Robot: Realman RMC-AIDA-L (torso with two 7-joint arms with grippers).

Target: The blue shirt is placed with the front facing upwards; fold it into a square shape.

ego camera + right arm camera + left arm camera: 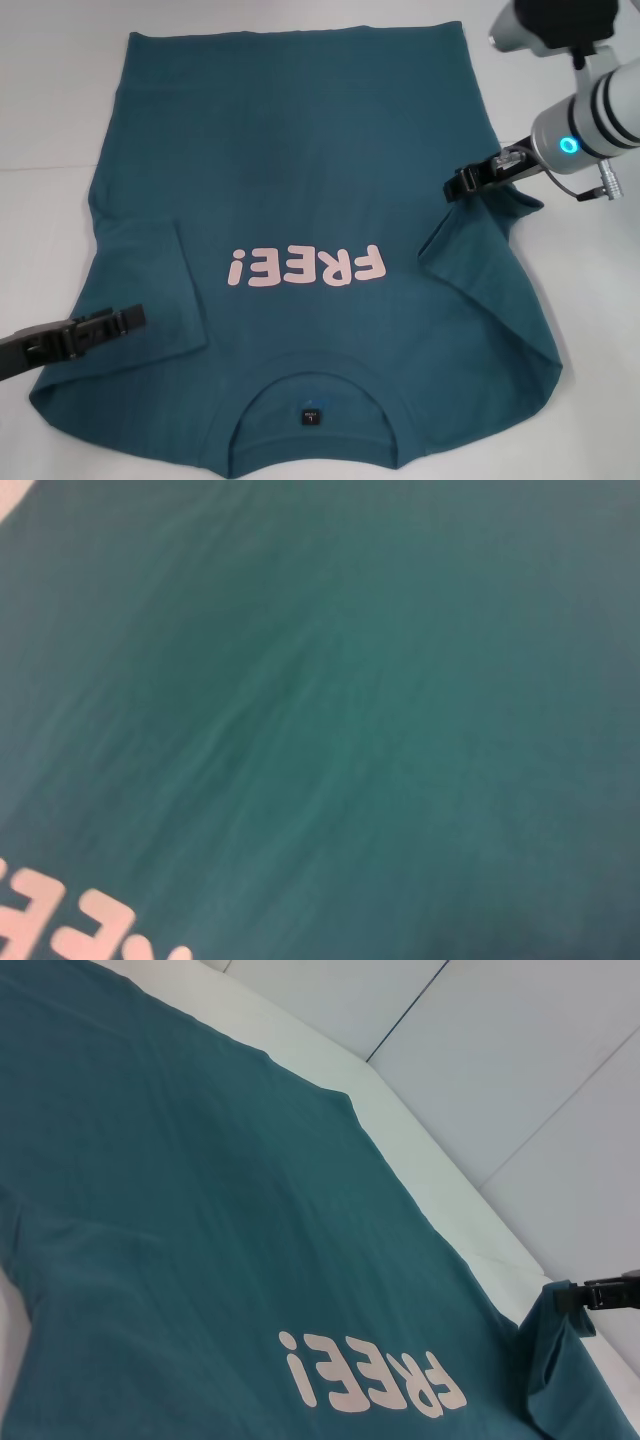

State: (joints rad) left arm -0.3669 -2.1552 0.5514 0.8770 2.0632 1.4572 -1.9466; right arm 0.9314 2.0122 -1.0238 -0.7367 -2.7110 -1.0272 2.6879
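The blue shirt (pixel 300 150) lies front up on the white table (pixel 50 120), its collar (pixel 310 395) nearest me and the pink "FREE!" lettering (pixel 305 268) across the chest. The sleeve on my left lies folded inward over the body. On the right edge my right gripper (pixel 462 183) is opening on the other sleeve, which is still raised off the table. The left wrist view shows that gripper (pixel 565 1295) at the lifted cloth beside the lettering (pixel 375 1385). My left gripper (pixel 135 318) hovers low over the folded left sleeve. The right wrist view holds only shirt fabric (pixel 350 730).
White table shows along both sides of the shirt and beyond its far hem (pixel 300 35). In the left wrist view, grey floor tiles (pixel 520 1060) lie past the table's edge. A small dark label (pixel 310 414) sits inside the collar.
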